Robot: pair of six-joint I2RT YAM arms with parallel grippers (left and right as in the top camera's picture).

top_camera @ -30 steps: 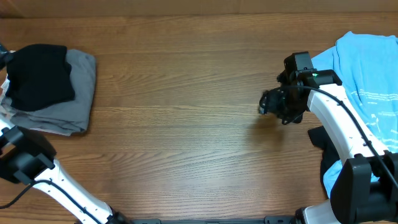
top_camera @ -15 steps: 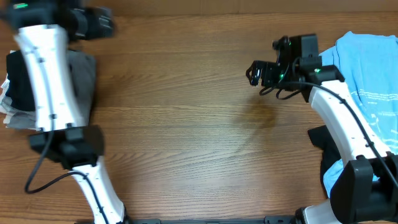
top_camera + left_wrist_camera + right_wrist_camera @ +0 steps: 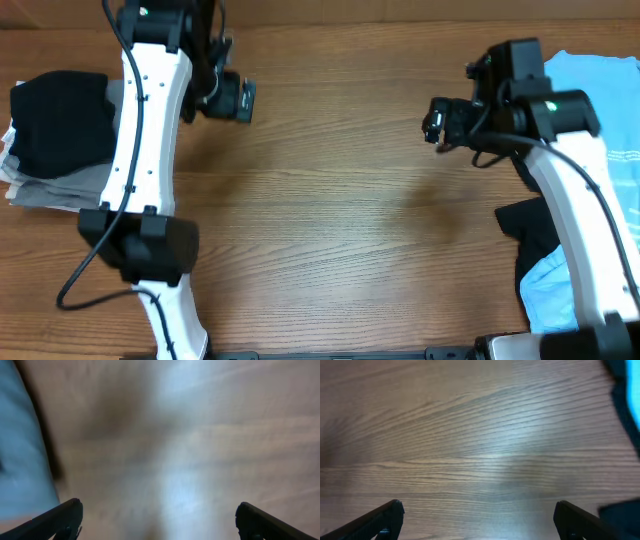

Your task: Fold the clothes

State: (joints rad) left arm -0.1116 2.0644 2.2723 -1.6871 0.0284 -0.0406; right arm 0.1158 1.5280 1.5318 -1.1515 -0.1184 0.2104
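My left gripper [image 3: 159, 508] and right gripper [image 3: 477, 506] hang above the brown wood-grain table [image 3: 330, 220], jaws spread wide and empty. The folded black garment [image 3: 60, 125] lies on a grey folded cloth [image 3: 125, 150] at the left edge, and the crumpled light blue tee [image 3: 625, 100] lies at the right edge.

No legible text anywhere, white print [image 3: 625, 155] on the light blue tee [image 3: 615, 100] too small to read
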